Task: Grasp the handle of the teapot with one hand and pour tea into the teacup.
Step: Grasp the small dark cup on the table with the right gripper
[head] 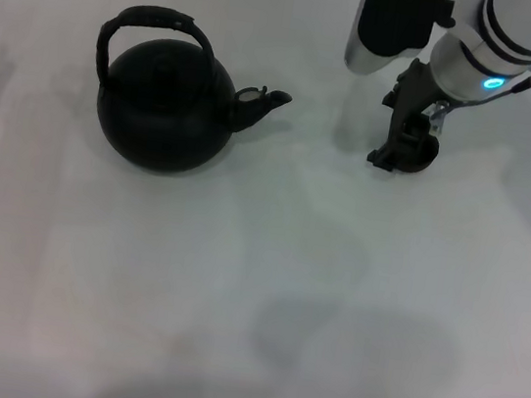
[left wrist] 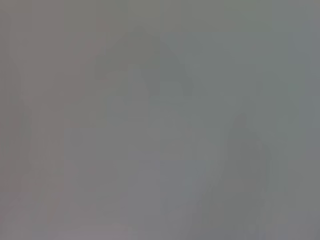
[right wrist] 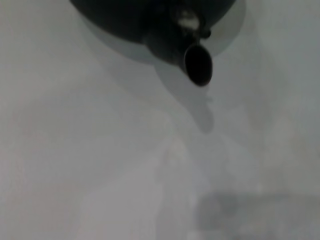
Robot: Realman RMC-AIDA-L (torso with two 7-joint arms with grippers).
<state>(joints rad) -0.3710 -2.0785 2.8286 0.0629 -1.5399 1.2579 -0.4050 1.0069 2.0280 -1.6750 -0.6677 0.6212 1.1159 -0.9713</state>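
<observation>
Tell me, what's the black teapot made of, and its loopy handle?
The teapot looks like dark cast metal or glazed ceramic, with a dull, barely shiny surface; I cannot tell which. Its handle looks wrapped in something ridged, maybe cord or rattan.

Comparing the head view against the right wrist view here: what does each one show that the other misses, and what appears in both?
Only the head view shows the whole teapot with its arched handle, plus the right gripper lowered at a small dark round object, apparently the teacup, beyond the spout.

Only the right wrist view looks straight into the spout's open mouth and shows its shadow on the table.

Both share the spout, part of the teapot's body and the white table. Neither shows the left gripper.
</observation>
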